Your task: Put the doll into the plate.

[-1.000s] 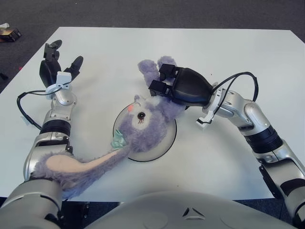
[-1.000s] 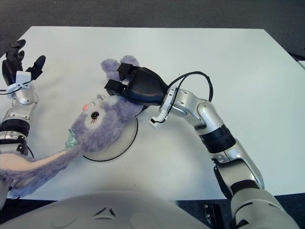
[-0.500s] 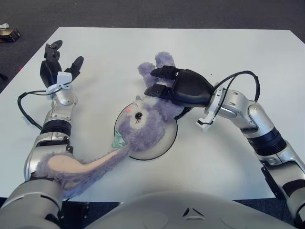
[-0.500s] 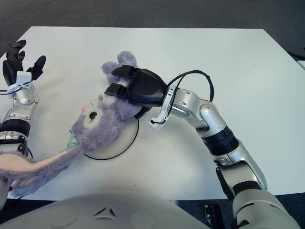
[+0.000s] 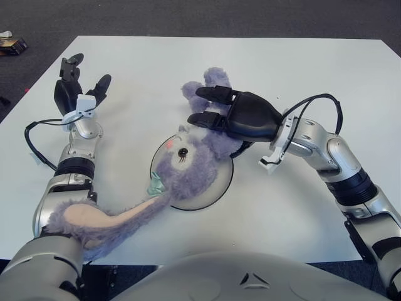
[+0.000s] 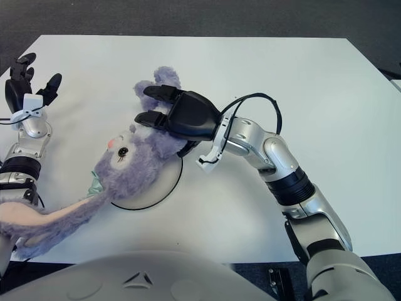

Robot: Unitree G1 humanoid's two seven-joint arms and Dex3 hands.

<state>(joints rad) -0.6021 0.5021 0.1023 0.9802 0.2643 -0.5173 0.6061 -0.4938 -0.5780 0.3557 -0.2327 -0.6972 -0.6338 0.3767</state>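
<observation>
The doll [image 5: 188, 164] is a purple plush animal with a pink nose. Its head and body lie across the round white plate [image 5: 218, 188] in the middle of the table, and its feet [image 5: 212, 80] stick out past the far rim. One long floppy part [image 5: 106, 219] trails off the plate toward the near left edge. My right hand [image 5: 199, 105] hovers over the doll's legs with its black fingers [image 6: 156, 91] stretched out straight, open, gripping nothing. My left hand [image 5: 78, 80] shows at the far left of the table, fingers spread, well away from the doll.
The white table [image 5: 313, 69] extends bare to the right and behind the plate. Dark carpet surrounds it, with a small object [image 5: 11, 44] on the floor at the far left. A black cable [image 5: 316, 100] loops over my right wrist.
My right hand's fingers have uncurled from the doll's feet and now point straight out. The doll has been let go and has settled on the plate. The left hand barely moved.
</observation>
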